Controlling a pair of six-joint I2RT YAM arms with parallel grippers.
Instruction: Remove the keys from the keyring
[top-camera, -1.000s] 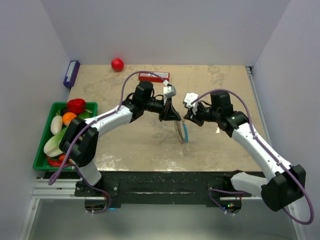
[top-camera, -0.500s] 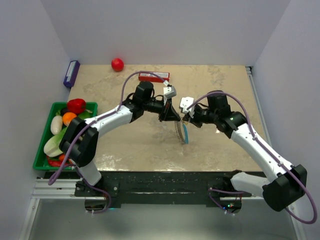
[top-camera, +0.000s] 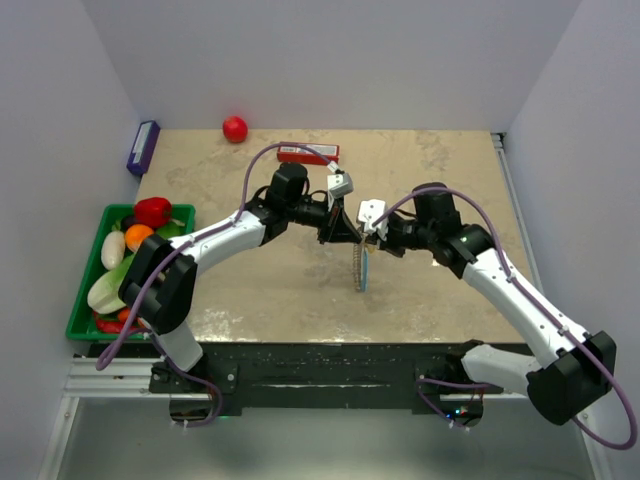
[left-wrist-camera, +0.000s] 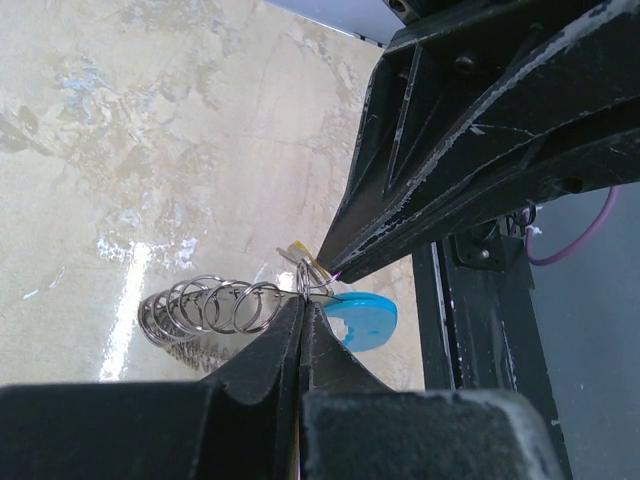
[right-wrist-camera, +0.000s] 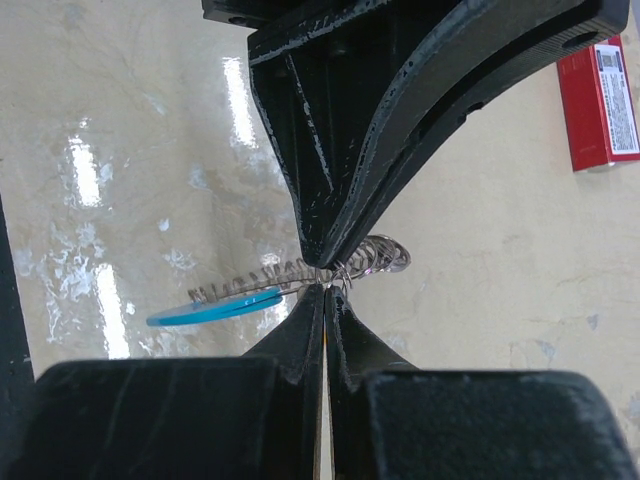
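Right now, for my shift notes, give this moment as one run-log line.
left gripper: shut on keyring | right gripper: shut on keyring, tip-to-tip | key: at pinch point

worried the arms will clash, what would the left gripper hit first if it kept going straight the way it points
Most likely the right gripper: it points straight back at the left gripper, nearly tip to tip, with only the keyring between. Exact depth is unclear.
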